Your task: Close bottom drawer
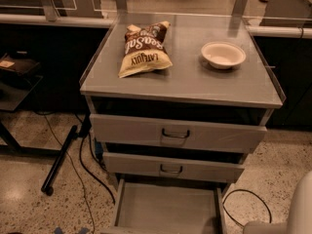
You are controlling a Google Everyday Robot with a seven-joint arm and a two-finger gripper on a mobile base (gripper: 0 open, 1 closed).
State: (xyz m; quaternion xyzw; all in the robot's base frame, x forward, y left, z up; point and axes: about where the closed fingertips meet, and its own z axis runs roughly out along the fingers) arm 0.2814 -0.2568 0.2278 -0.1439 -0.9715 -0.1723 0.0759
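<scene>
The bottom drawer point(165, 209) of the grey cabinet is pulled far out. Its shallow grey tray is empty, and its front panel and handle are cut off by the lower edge of the view. The middle drawer point(171, 168) and the top drawer point(175, 133) above it stand slightly out, each with a small dark loop handle. My gripper is out of view. Only a white part of my arm point(292, 211) shows at the bottom right corner, to the right of the open drawer.
A chip bag point(144, 49) and a white bowl point(223, 54) lie on the cabinet top point(185, 82). A black bar point(61, 159) and cables point(90, 172) lie on the speckled floor to the left. Another cable point(253, 199) loops at the right.
</scene>
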